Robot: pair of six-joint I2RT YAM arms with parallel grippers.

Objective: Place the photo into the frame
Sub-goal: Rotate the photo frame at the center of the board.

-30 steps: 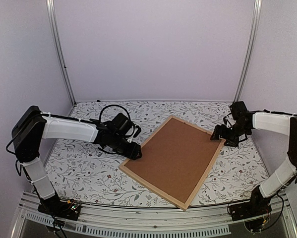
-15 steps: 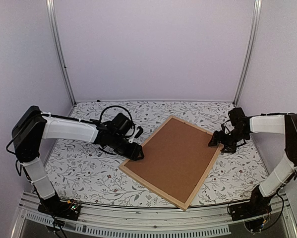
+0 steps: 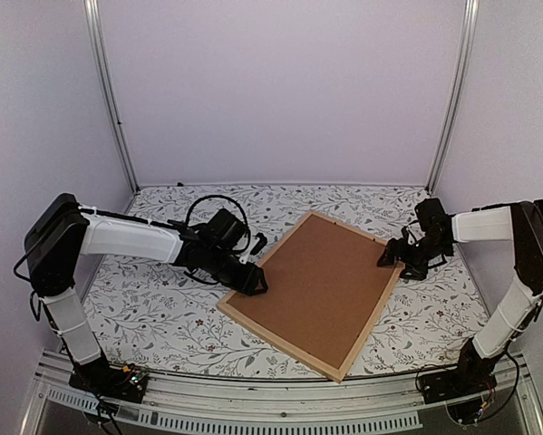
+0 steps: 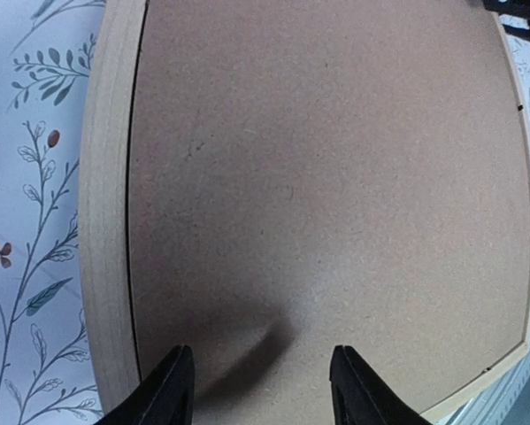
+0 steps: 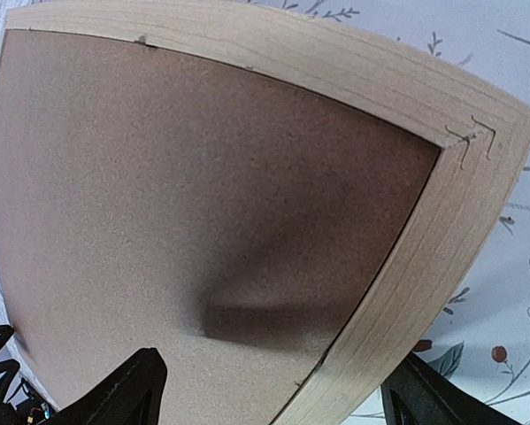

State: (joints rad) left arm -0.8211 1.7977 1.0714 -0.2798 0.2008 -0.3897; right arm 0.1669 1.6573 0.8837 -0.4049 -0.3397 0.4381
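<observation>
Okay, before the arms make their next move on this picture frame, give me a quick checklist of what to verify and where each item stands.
1. Is the left gripper free: ok, jaws apart over the backing board near the left corner, nothing between them.
2. Is the right gripper free: ok, jaws wide, straddling the edge of the frame by its right corner, not clamped.
3. Frame flat on the table: ok, lying back side up.
4. Backing board out of the frame: not ok, it sits inside the wood strips.
5. Photo located: cannot tell, no print shows in any view.
</observation>
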